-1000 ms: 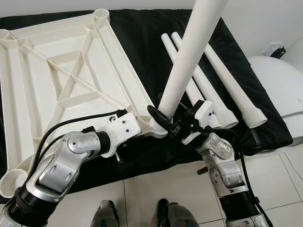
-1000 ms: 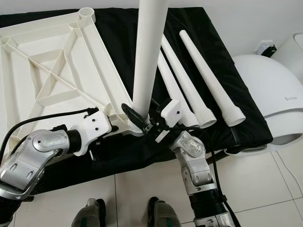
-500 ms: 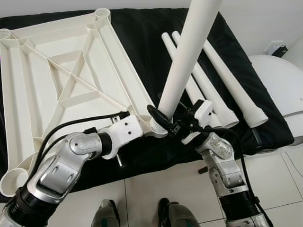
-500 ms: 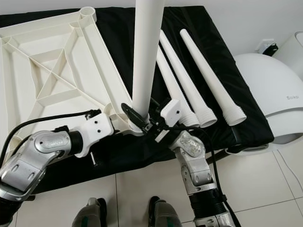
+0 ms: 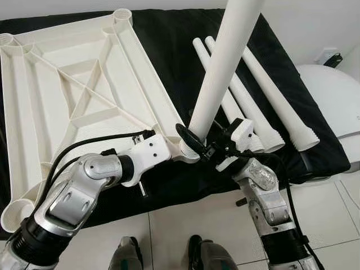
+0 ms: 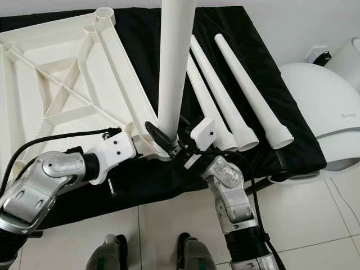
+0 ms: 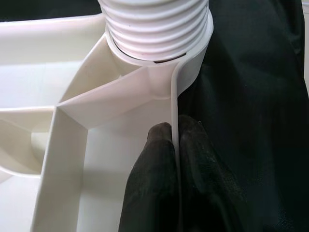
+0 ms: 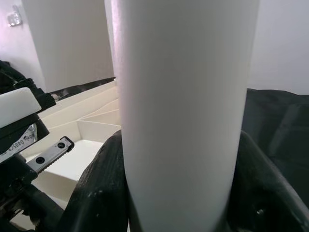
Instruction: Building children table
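An upright leg [image 5: 222,67] was clenched by the right gripper [image 5: 194,143] above the tabletop [image 5: 84,90] corner socket [image 7: 159,48] — the rim beside it was pinched by the left gripper [image 7: 175,159].

An upright leg [image 5: 222,67] stands in the tabletop's [image 5: 84,84] near right corner socket, three loose legs [image 5: 264,107] lying to its right.

Both head eyes look steeply down from above the robot, sharing the white tabletop [image 5: 84,84] and black cloth [image 6: 169,34], its feet at 6 o'clock. The left wrist camera sits tight on the tabletop's rim, facing the threaded socket [image 7: 157,29]. The right wrist camera looks level, pressed against the upright leg [image 8: 186,106].
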Robot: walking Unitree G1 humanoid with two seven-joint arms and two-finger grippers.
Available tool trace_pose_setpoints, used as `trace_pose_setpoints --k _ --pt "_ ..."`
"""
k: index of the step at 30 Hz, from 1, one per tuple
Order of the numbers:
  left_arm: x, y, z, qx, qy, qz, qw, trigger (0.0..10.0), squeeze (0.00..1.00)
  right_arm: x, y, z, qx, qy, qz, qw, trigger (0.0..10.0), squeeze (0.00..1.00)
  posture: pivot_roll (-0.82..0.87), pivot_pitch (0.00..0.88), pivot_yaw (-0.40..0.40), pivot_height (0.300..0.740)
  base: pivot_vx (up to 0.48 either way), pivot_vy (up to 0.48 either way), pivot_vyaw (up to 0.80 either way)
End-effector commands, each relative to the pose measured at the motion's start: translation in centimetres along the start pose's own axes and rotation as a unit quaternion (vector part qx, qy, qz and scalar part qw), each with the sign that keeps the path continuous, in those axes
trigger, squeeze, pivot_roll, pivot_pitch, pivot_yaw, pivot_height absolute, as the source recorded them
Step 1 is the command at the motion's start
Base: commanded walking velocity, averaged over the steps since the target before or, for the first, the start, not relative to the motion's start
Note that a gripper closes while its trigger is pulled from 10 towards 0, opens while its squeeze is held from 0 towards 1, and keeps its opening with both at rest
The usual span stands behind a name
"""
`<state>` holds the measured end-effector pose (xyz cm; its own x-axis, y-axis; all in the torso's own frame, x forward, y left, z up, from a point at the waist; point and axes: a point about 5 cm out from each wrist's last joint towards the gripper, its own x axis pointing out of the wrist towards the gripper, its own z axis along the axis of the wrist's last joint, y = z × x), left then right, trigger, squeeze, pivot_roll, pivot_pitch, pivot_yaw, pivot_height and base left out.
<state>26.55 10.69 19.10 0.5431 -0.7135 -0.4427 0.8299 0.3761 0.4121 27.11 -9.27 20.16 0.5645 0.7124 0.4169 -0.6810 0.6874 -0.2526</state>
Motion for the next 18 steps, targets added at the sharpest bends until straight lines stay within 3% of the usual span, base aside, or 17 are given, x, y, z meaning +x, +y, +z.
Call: trace_pose_setpoints --k 1,3,4,5,6,18 --pt "-0.9 2.9 -3.5 -0.042 0.096 0.137 0.985 0.0 0.00 -0.8 1.0 -1.1 0.026 0.026 0.004 0.999 10.0 0.00 0.07 0.293 0.001 0.740 0.000 0.000 0.00" --pt "-0.9 3.0 -3.4 -0.045 0.097 0.143 0.984 0.0 0.00 -0.8 1.0 -1.1 0.027 0.028 -0.005 0.999 10.0 0.00 0.07 0.293 0.001 0.740 0.000 0.000 0.00" --pt "-0.9 3.1 -3.5 -0.045 0.098 0.147 0.983 8.9 0.00 -0.9 0.9 -1.2 0.028 0.029 -0.014 0.999 10.0 0.00 0.07 0.293 0.001 0.740 0.000 0.000 0.00" --pt "-0.9 3.1 -3.5 -0.045 0.098 0.147 0.983 8.9 0.00 -0.9 0.9 -1.2 0.028 0.029 -0.014 0.999 10.0 0.00 0.07 0.293 0.001 0.740 0.000 0.000 0.00" --pt "-0.9 3.2 -3.5 -0.046 0.100 0.152 0.982 10.0 0.00 -0.9 0.9 -1.2 0.028 0.031 -0.025 0.999 10.0 0.00 0.07 0.294 0.001 0.740 0.000 0.000 0.00" --pt "-0.8 4.4 -3.4 -0.056 0.104 0.183 0.976 10.0 0.00 -1.1 0.9 -1.4 0.026 0.044 -0.085 0.995 10.0 0.00 0.07 0.293 0.001 0.740 0.000 0.000 0.00"
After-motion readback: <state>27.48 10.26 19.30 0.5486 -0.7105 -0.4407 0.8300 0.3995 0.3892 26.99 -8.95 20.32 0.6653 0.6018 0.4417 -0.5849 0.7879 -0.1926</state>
